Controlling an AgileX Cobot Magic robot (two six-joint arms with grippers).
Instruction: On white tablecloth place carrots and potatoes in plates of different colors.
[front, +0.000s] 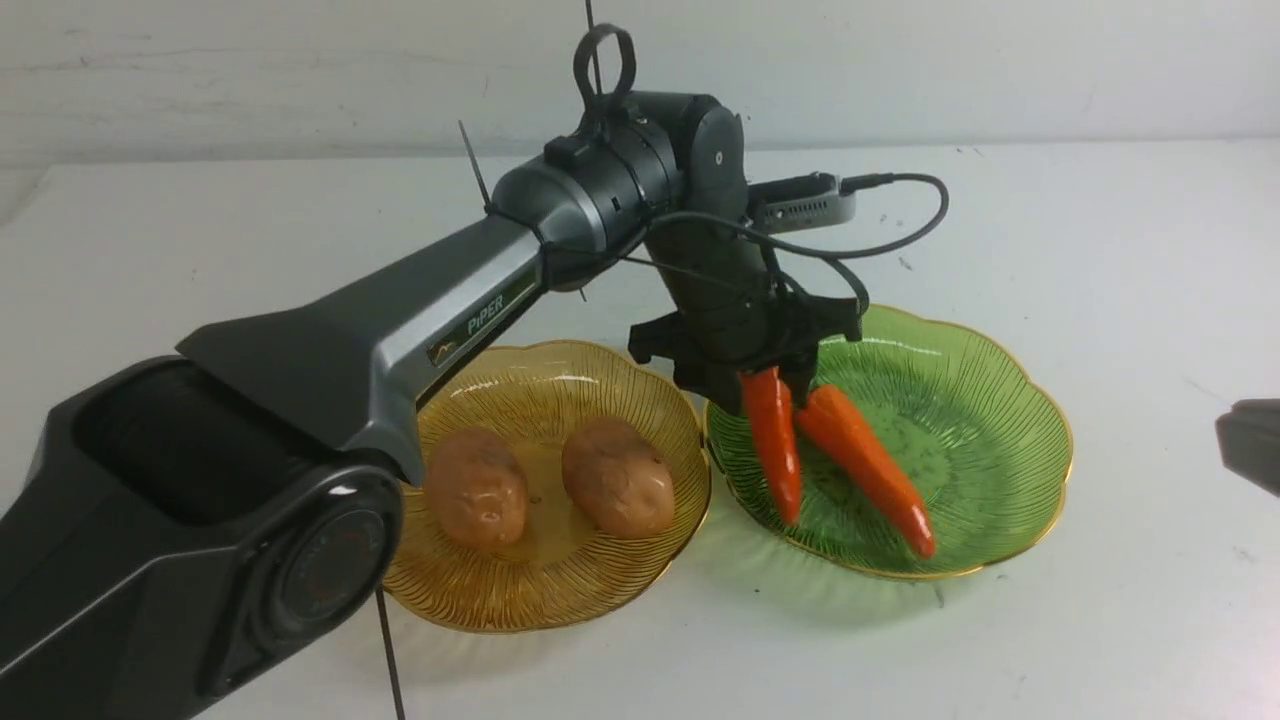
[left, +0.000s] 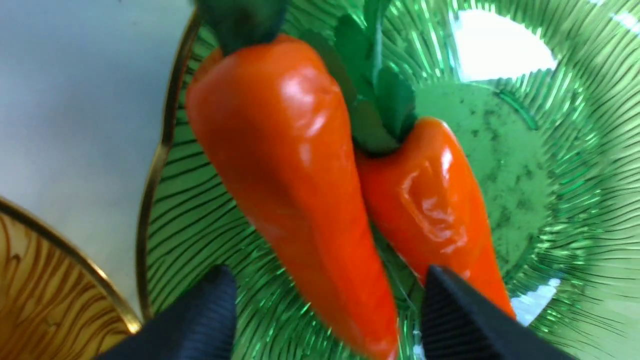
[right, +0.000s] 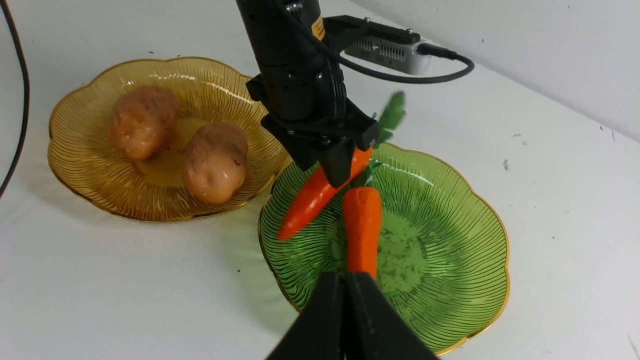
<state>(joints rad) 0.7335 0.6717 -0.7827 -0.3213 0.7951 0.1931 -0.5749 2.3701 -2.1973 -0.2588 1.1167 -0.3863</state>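
The right carrot and the left carrot, both glossy orange and tapered with green leafy tops, are found in the green plate. This ribbed translucent dish with a gold scalloped rim is set to the right on the white tablecloth. The right carrot is laid flat, with its tip pointed toward the near rim. The left carrot is tilted steeply, tip down, with its thick end between the fingers of the left gripper. Just to the left, the left potato and the right potato, tan and dimpled, are seen side by side in the amber plate.

In the front view the grasp is masked by the gripper body. In the left wrist view a gap is shown on each side of the left carrot, so the fingers are spread and the carrot is released. Its outline is blurred there. Only in the right wrist view are the leaves seen past the gripper's far side, and the right gripper is shown pressed closed on nothing.
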